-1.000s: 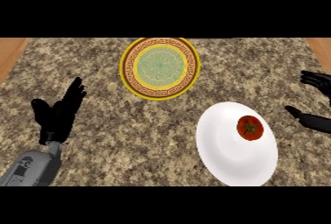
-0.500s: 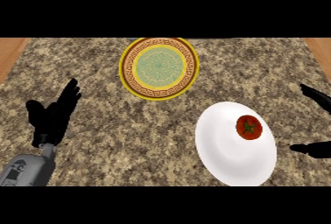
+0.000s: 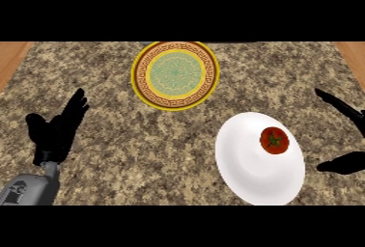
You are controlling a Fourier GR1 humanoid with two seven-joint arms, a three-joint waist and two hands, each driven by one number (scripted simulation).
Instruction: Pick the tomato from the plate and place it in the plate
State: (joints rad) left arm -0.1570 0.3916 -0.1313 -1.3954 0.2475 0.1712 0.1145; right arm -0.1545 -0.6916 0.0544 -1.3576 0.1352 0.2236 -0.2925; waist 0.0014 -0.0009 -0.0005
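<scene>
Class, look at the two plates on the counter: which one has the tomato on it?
The plain white plate, near the right hand, holds the tomato. The other, a yellow-rimmed patterned plate farther back, carries nothing.

A: Right hand (image 3: 343,163)?
B: Still at the view's edge, fingers slightly farther in toward the white plate; thumb and fingers spread wider.
A: Left hand (image 3: 58,129)?
B: Slightly lower, farther from the white plate.
</scene>
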